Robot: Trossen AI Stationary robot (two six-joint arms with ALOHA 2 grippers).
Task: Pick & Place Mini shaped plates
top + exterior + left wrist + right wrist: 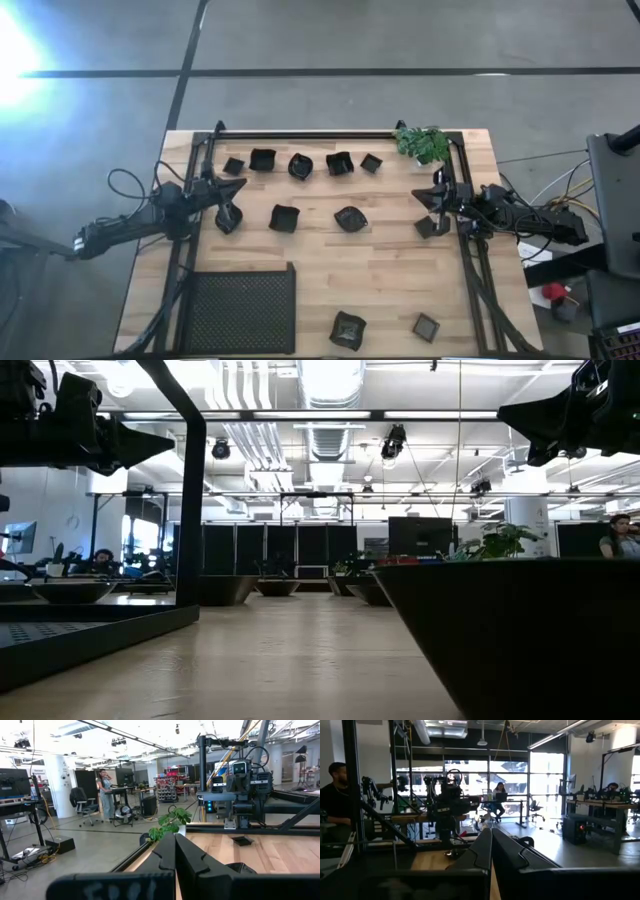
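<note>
Several mini shaped plates, small and dark, rest on the wooden table (320,270). Some form a row along the far side (300,166), some lie mid-table (284,218), and two sit near the front edge (348,329), (427,326). One of them looms close in the low view (520,630). My left gripper (240,186) hovers shut above the left side, level, beside a dish (228,220). My right gripper (420,195) hovers shut at the right side, above another dish (426,227). The shut fingers show in both wrist views (175,845), (491,837), with nothing between them.
A black mesh tray (240,310) lies at the near left corner. A green leafy plant (422,144) stands at the far right corner. A black frame (330,134) runs around the table's edges. People sit and stand in the room beyond the table.
</note>
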